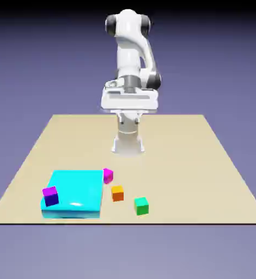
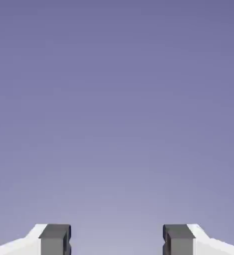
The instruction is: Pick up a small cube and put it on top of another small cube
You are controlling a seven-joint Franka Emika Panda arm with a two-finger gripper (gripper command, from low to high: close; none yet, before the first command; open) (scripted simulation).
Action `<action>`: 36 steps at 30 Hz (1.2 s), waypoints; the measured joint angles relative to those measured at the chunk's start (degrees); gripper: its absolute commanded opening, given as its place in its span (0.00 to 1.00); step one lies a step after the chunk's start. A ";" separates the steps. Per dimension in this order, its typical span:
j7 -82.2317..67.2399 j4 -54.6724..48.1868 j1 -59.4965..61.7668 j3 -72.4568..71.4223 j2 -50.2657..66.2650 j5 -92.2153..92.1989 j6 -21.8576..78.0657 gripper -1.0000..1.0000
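While the hand (image 2: 117, 241) hangs spread and empty, one small cube sits on the cyan block (image 1: 75, 190) and three lie to its right in the exterior view.

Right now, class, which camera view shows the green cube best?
The exterior view: the green cube sits in plain sight on the table, right of the orange cube. The hand view shows only backdrop between the open gripper.

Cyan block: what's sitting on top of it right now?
One small purple cube rests on the cyan block, near its corner toward the exterior view's left. A magenta cube sits beside its far corner; contact unclear.
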State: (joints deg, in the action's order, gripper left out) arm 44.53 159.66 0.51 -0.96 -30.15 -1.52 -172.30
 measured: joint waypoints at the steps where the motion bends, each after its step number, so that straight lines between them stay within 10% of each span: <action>1: 1.72 -1.11 0.99 -0.79 2.08 -1.26 1.41 0.50; 25: 43.05 -27.86 24.74 -19.82 51.91 -31.44 35.30 0.50; 31: 41.81 -29.08 23.06 -21.06 61.22 -33.87 27.91 0.50; 32: 41.61 -29.15 22.86 -21.14 62.01 -34.05 27.15 0.00; 36: 42.59 -28.81 23.94 -20.72 57.86 -33.22 31.14 0.00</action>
State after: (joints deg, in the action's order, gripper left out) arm 87.12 130.85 24.44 -21.67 27.71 -34.74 -141.17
